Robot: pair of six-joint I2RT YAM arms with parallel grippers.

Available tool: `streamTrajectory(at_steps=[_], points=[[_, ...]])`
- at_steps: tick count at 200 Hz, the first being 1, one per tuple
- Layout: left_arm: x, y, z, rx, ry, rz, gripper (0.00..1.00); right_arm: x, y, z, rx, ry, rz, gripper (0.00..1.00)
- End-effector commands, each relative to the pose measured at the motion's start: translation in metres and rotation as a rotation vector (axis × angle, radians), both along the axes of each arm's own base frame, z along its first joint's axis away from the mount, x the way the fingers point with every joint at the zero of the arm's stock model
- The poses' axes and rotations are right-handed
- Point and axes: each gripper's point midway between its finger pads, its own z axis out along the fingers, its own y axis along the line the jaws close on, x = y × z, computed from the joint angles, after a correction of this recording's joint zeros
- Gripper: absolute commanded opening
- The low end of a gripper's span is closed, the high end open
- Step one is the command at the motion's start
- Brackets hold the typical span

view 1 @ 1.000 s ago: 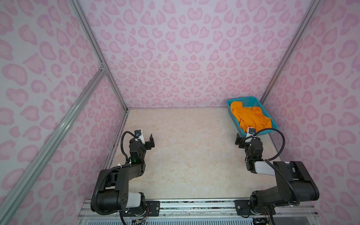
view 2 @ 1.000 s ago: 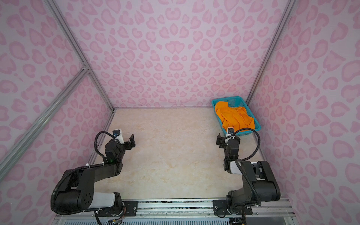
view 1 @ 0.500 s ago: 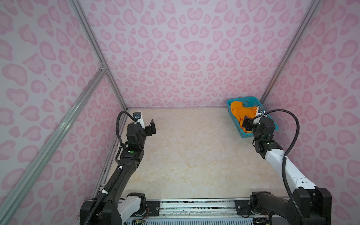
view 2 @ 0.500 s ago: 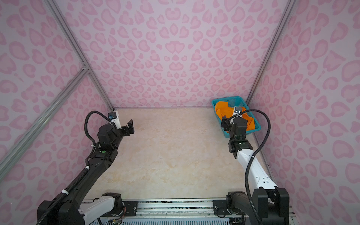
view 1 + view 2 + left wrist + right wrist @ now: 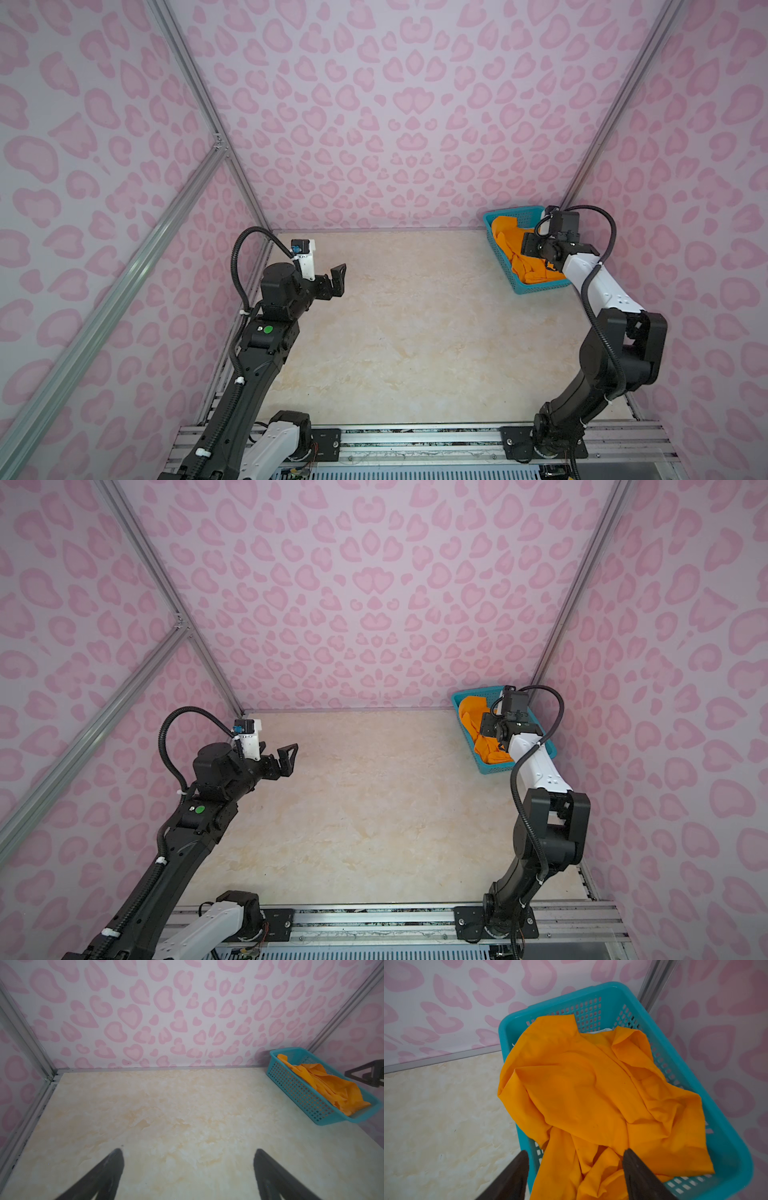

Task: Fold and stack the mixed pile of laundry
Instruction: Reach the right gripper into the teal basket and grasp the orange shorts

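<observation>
The bright orange shorts (image 5: 591,1095) lie crumpled on top of the laundry pile in the teal basket (image 5: 612,991) at the back right corner, seen in both top views (image 5: 505,245) (image 5: 471,719). A thin white edge (image 5: 601,1031) peeks out under the orange cloth; the rest of the pile is hidden. My right gripper (image 5: 575,1153) hangs just above the near end of the basket, open. One finger is above the basket, inside its wall, the other over the shorts, with nothing pinched. My left gripper (image 5: 188,1151) is open and empty above the left of the table (image 5: 338,278).
The basket (image 5: 536,289) stands against the right wall, close to the back wall. Pink patterned walls with metal posts close in three sides. The right arm (image 5: 598,286) reaches along the right wall. The marbled tabletop (image 5: 415,332) spreads between the arms.
Both arms rose from their folded pose near the front and reached toward the back. The right gripper travelled over the basket and its jaws narrowed. The left stayed wide open.
</observation>
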Motion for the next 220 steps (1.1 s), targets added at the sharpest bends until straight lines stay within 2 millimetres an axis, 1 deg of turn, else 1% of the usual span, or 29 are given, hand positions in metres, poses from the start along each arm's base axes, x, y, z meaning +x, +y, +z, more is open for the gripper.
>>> streamTrajectory(at_steps=[1,13,18,30,49,50,78,100,113,119,135,136,151,168,189,207,209,213,215,217,218,220], points=[[-0.01,-0.006,-0.003,-0.022,0.05,-0.036,0.99,0.013,0.005,-0.02,0.028,0.054,0.049,0.67],[-0.013,-0.006,-0.002,-0.02,0.051,-0.04,0.99,0.02,0.005,-0.033,0.038,0.087,0.051,0.63],[-0.014,-0.006,-0.002,-0.02,0.052,-0.039,0.99,0.022,0.005,-0.036,0.04,0.097,0.056,0.62],[-0.016,-0.005,0.0,-0.021,0.051,-0.039,0.99,0.027,0.004,-0.051,0.059,0.133,0.057,0.59],[-0.018,-0.006,0.002,-0.037,0.046,-0.041,0.99,0.031,0.005,-0.069,0.091,0.179,0.064,0.55],[-0.018,-0.007,0.001,-0.038,0.047,-0.042,0.99,0.031,0.005,-0.072,0.094,0.187,0.065,0.55],[-0.018,-0.016,0.004,-0.103,0.035,-0.079,0.99,0.035,0.007,-0.094,0.12,0.231,0.076,0.54],[-0.015,-0.018,0.001,-0.13,0.036,-0.081,1.0,0.037,0.005,-0.104,0.117,0.249,0.07,0.5],[-0.013,-0.018,0.0,-0.135,0.039,-0.078,1.0,0.038,0.003,-0.109,0.106,0.26,0.064,0.46],[-0.012,-0.019,-0.002,-0.137,0.043,-0.079,1.0,0.038,0.002,-0.111,0.1,0.266,0.063,0.41],[-0.011,-0.019,-0.004,-0.14,0.051,-0.08,0.99,0.039,-0.001,-0.114,0.085,0.277,0.056,0.27],[-0.011,-0.019,-0.005,-0.14,0.052,-0.08,0.99,0.04,-0.002,-0.114,0.084,0.276,0.055,0.25],[-0.01,-0.018,-0.007,-0.143,0.056,-0.074,0.99,0.041,-0.004,-0.111,0.072,0.268,0.049,0.12],[-0.009,-0.017,-0.01,-0.144,0.065,-0.065,0.99,0.043,-0.006,-0.102,0.062,0.247,0.041,0.01],[-0.007,-0.017,-0.013,-0.146,0.075,-0.056,0.99,0.041,-0.007,-0.082,0.039,0.211,0.03,0.0],[-0.005,-0.016,-0.017,-0.147,0.087,-0.047,0.99,0.038,-0.002,-0.05,-0.008,0.158,0.036,0.0],[-0.004,-0.016,-0.017,-0.148,0.086,-0.046,0.98,0.037,-0.001,-0.043,-0.018,0.147,0.038,0.0],[-0.004,-0.015,-0.018,-0.149,0.089,-0.044,0.98,0.036,0.001,-0.037,-0.029,0.136,0.041,0.0],[-0.003,-0.016,-0.018,-0.15,0.09,-0.044,0.98,0.035,0.003,-0.03,-0.041,0.124,0.046,0.0],[-0.003,-0.016,-0.017,-0.15,0.089,-0.043,0.98,0.034,0.004,-0.027,-0.045,0.121,0.048,0.0],[-0.003,-0.015,-0.018,-0.151,0.09,-0.042,0.98,0.033,0.005,-0.023,-0.053,0.112,0.05,0.0],[-0.002,-0.016,-0.018,-0.152,0.09,-0.042,0.98,0.033,0.006,-0.02,-0.056,0.109,0.053,0.0]])
